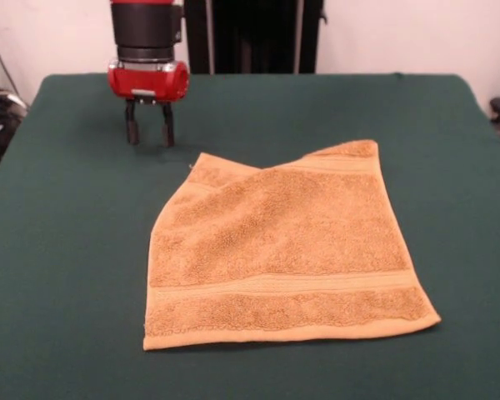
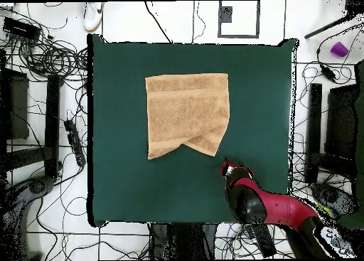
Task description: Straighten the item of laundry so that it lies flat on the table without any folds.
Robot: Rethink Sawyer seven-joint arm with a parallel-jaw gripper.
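Note:
The golden-orange towel (image 1: 283,250) lies on the dark green table (image 1: 67,250), a little right of centre. Its near edge lies flat, with a woven band stripe running along it. Its far side, towards the robot, is folded over, so that edge runs in slanted lines with a dip between two corners. In the overhead view the towel (image 2: 186,114) shows the same notch on its lower edge, on the table (image 2: 121,180). My gripper (image 1: 149,132) is open and empty. It stands low over the table, just beyond the towel's far-left corner and apart from it. It also shows in the overhead view (image 2: 226,166).
A black stand (image 1: 254,37) rises behind the table's far edge. In the overhead view, cables and equipment (image 2: 53,130) lie on the floor around the table, and a small purple object (image 2: 339,49) lies at the upper right.

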